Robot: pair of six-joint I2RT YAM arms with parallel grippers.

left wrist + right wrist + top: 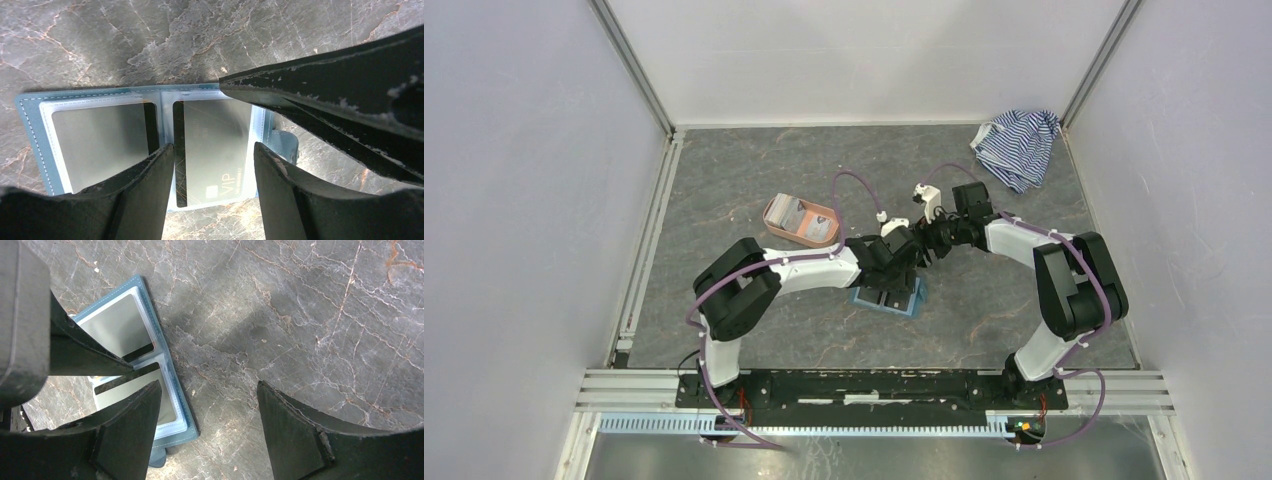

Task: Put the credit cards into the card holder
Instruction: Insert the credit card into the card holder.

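Note:
The teal card holder (pixel 30 130) lies open and flat on the table, also seen under the left arm (pixel 911 300). Each of its two clear sleeves holds a grey credit card with a dark stripe: one on the left (pixel 100 145), one marked VIP on the right (pixel 220 125). My left gripper (pixel 214 146) hovers open just above the VIP card, with nothing between its fingers. My right gripper (pixel 209 382) is open over bare table beside the holder's edge (pixel 172 375). One of its fingers (pixel 350 85) crosses the left wrist view.
A salmon-pink oval tray (pixel 776 212) with more cards in it stands behind and to the left of the holder. A blue-and-white striped cloth (pixel 1017 145) is bunched in the back right corner. Walls close in the table on three sides.

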